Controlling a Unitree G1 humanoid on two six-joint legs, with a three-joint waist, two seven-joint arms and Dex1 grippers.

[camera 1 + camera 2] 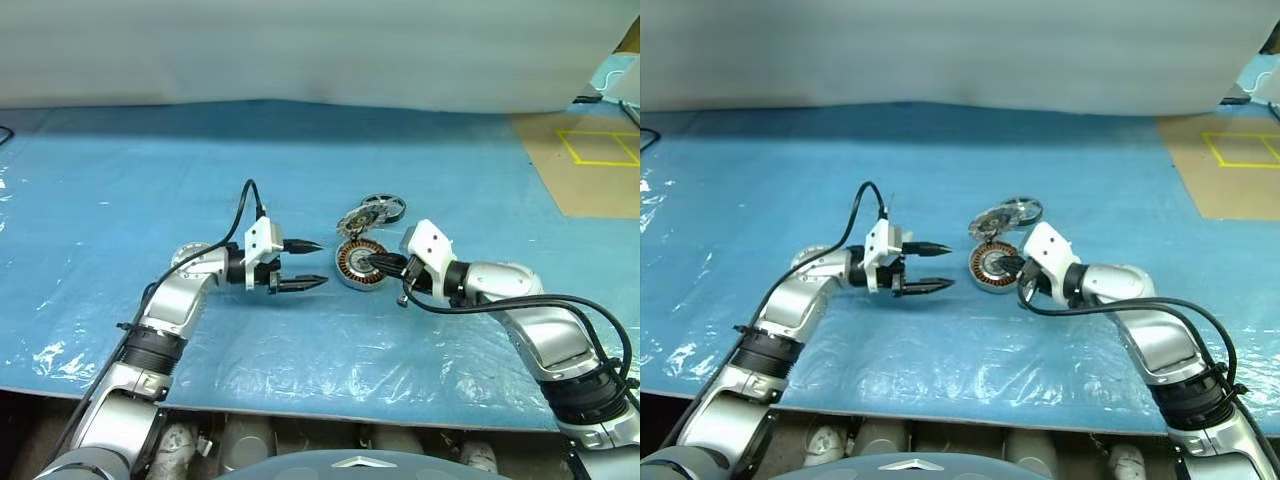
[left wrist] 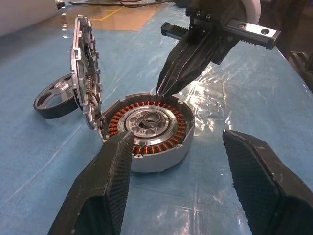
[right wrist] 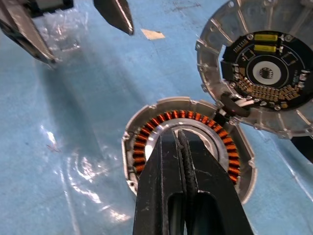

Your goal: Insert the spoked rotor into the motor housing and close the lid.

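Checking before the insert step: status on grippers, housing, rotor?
Left gripper open, clear of the parts. Right gripper shut, empty, tips over the motor housing hub. Lid hinged up. Spoked rotor on the table behind, not inserted.

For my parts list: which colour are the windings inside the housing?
Copper-orange windings, a ring around the hub; best in the left wrist view.

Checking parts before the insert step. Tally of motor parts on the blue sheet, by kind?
motor housing: 1
hinged lid, standing open: 1
spoked rotor, lying beside the housing: 1
Total: 3
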